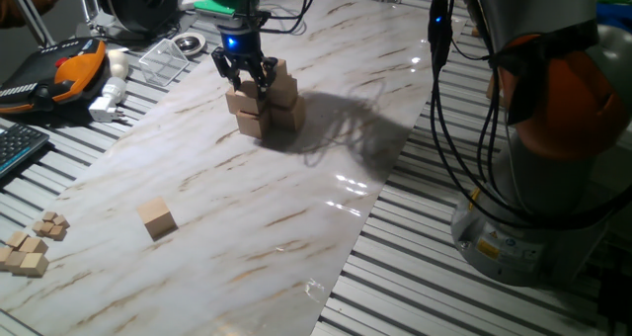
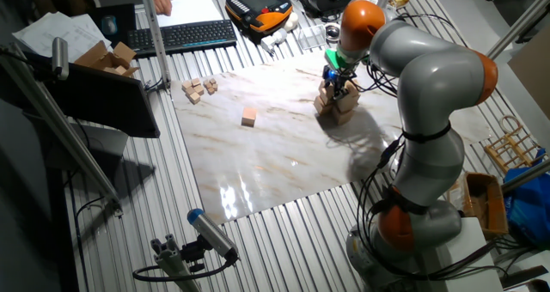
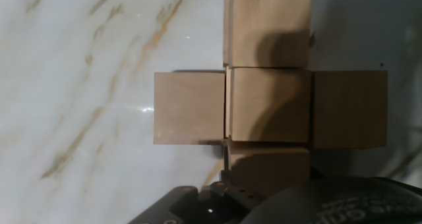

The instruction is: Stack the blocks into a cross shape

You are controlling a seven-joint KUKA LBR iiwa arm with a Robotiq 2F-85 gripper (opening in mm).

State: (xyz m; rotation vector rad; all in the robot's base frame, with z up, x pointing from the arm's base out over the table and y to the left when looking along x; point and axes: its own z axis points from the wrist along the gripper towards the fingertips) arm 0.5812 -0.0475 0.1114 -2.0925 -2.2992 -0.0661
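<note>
1. Overhead, the arm [image 2: 430,94] bends from its base beyond the right edge of the marble board [image 1: 296,178] and points the gripper [image 1: 247,76] straight down on the stack of blocks [image 1: 265,104], near the board's far edge.
2. Its dark fingers [image 1: 234,74] straddle the top of the stack with the jaws half closed; whether they press on a block I cannot tell from any view.
3. One fixed view shows the stack standing several blocks high, with a blue light glowing on the gripper body.
4. Only the hand view shows the layout from above: a middle block [image 3: 269,104] with neighbours touching it on all four sides, forming a cross.
5. Both fixed views show a single block [image 1: 156,217] lying well apart, toward the board's near left corner, which the hand view leaves out.
6. Just inside the left edge sits a cluster of tiny cubes [image 1: 30,245].
7. Both fixed views take in a keyboard [image 2: 185,36] beyond the board.
</note>
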